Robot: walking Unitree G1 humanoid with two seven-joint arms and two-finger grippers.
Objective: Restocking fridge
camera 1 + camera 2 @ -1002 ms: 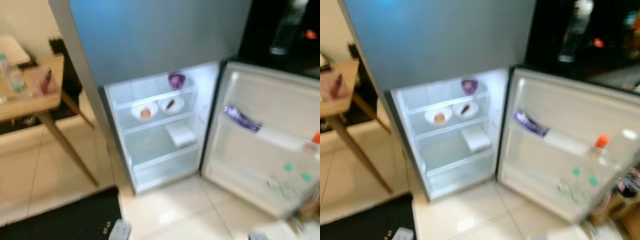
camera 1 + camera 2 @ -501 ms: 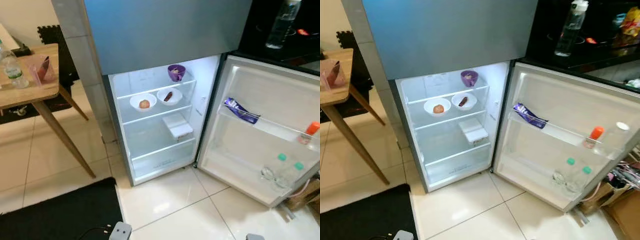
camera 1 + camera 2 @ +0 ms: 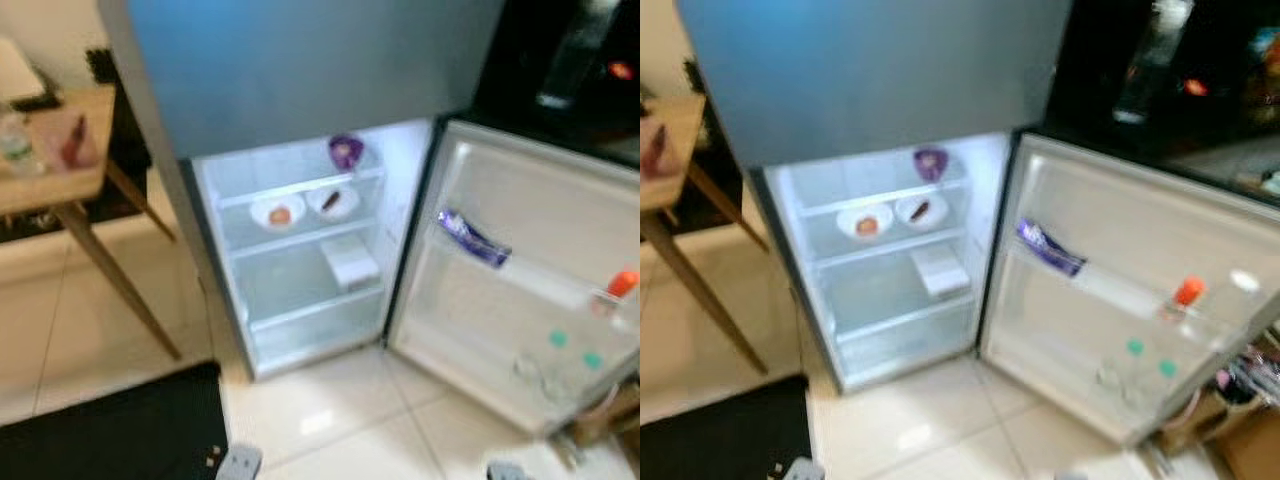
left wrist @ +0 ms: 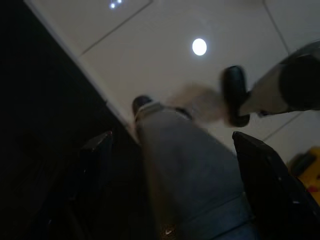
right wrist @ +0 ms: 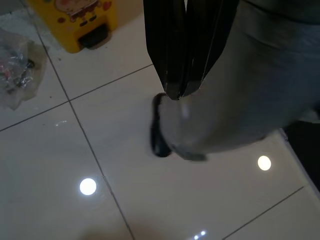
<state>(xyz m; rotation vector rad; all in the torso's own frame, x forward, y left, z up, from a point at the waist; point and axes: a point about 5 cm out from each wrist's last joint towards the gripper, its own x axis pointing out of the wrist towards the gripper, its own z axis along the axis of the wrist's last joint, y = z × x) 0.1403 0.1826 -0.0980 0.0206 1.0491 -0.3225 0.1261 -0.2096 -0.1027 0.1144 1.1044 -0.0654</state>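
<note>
The fridge (image 3: 300, 260) is seen with its lower door (image 3: 520, 280) swung wide open to the right, both eye views being blurred. On the top shelf a purple cup (image 3: 346, 152) is set; on the shelf below, two white bowls (image 3: 278, 212) are placed side by side, each with a bit of food. A white box (image 3: 350, 262) lies on the third shelf. In the door racks a purple packet (image 3: 472, 238), an orange-capped bottle (image 3: 618, 288) and two green-capped bottles (image 3: 560, 355) are held. A wooden desk (image 3: 60, 170) stands to the left. The left end effector (image 4: 175, 165) is hung over the floor with fingers spread; the right end effector (image 5: 186, 55) is clenched, grasping nothing.
</note>
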